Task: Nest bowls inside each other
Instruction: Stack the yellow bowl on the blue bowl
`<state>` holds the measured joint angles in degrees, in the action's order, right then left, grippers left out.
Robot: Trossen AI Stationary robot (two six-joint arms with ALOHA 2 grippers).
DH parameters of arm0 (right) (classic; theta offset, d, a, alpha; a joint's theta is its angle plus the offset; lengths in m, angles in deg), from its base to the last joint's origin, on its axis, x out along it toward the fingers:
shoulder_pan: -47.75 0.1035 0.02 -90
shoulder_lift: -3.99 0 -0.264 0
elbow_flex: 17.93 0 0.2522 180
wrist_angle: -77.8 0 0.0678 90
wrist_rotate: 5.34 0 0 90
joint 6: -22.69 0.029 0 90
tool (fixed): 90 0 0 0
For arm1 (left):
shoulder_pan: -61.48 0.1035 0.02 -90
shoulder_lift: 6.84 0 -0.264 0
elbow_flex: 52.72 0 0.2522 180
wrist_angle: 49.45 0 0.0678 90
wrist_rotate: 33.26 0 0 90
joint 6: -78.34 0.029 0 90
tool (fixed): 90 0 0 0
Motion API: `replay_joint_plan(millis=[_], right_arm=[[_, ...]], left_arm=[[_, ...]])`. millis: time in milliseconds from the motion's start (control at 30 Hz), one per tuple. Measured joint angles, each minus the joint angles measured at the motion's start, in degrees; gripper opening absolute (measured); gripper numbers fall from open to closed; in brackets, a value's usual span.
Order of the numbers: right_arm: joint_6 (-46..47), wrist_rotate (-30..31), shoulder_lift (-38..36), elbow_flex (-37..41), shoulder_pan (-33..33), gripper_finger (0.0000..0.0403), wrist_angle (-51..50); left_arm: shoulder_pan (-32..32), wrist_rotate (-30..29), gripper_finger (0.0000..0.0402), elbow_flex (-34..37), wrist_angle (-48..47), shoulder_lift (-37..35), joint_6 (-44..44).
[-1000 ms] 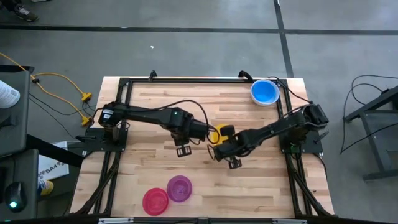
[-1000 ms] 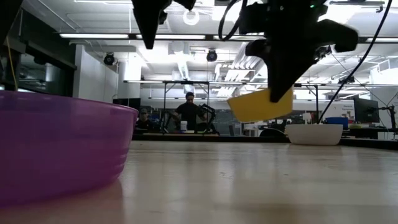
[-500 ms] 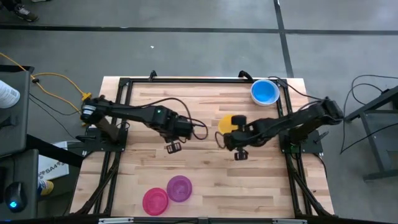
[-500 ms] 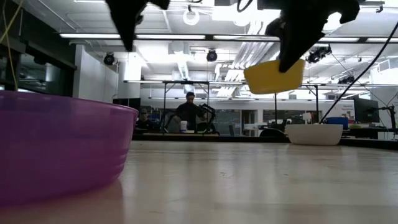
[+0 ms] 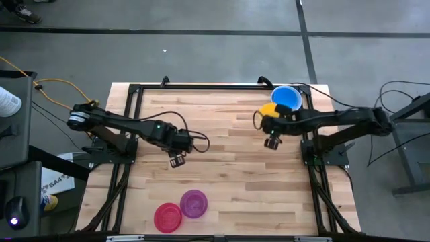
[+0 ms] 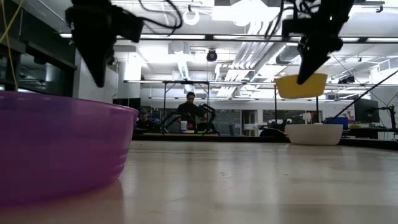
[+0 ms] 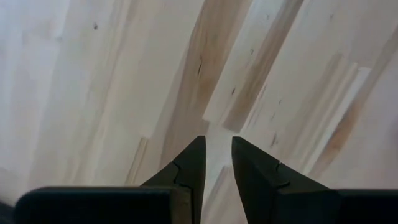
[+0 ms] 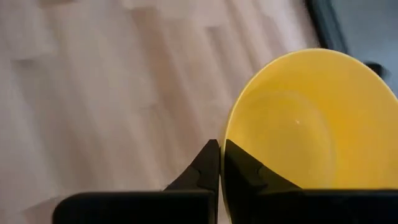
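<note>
So the right gripper (image 5: 268, 125) is pinched tight on the rim of the yellow bowl (image 5: 270, 109), carrying it in the air over the far right part of the table (image 5: 222, 181). From above, the yellow one sits just beside the blue bowl (image 5: 287, 99), which is parked in the far right corner by the black frame rail (image 5: 201, 87). In the low view the yellow bowl (image 6: 302, 86) hangs above a white bowl (image 6: 314, 133) resting on the wood. The white one is the blue bowl itself, white on the outside.

The right wrist view shows the yellow bowl (image 8: 311, 137) open side toward the camera, rim caught between the closed fingers (image 8: 239, 165).

The left gripper (image 5: 177, 161) hovers over the left-middle of the table with nothing in it, fingers (image 7: 193, 168) only a narrow gap apart, bare planks below.

The red bowl (image 5: 168, 217) and purple bowl (image 5: 194, 203) sit touching at the near edge, well away from both arms. The purple bowl (image 6: 59, 149) fills the left of the low view. Loose black cables (image 5: 195, 138) trail off the left arm, a yellow cord (image 5: 64, 91) lies off the table's left side, and a person (image 6: 189, 112) stands in the room behind.
</note>
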<state>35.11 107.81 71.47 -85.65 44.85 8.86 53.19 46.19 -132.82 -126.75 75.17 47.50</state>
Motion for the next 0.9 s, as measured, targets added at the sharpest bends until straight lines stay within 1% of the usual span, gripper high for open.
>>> replay_joint_plan(millis=[167,300,367,500,600,800,900], right_arm=[[-2.4,0.9,-2.6,3.3,-7.7,0.0003,2.1],[-7.1,0.5,-2.6,4.6,-14.0,0.0003,5.8],[-9.2,0.1,-2.6,5.2,-17.2,0.0003,8.4],[-11.3,-5.4,-2.6,7.3,-24.7,0.0003,12.7],[-13.4,-6.5,-2.6,8.3,-29.8,0.0003,14.3],[-16.2,-11.7,-2.6,10.2,-36.7,0.0003,19.6],[-17.6,-11.8,-2.6,10.4,-39.6,0.0003,20.6]], left_arm=[[0.0,0.8,0.0077,5.2,4.5,-0.1,0.6],[0.0,1.3,0.0077,9.0,9.6,-0.2,0.6],[0.0,2.6,0.0077,11.0,11.5,-0.2,0.5],[0.0,4.2,0.0077,13.8,14.9,-0.2,0.0],[0.0,5.1,0.0077,15.3,16.6,-0.2,-0.5],[0.0,5.1,0.0077,15.9,17.6,-0.2,-0.5],[0.0,5.1,0.0077,15.9,18.3,-0.2,-0.1]])
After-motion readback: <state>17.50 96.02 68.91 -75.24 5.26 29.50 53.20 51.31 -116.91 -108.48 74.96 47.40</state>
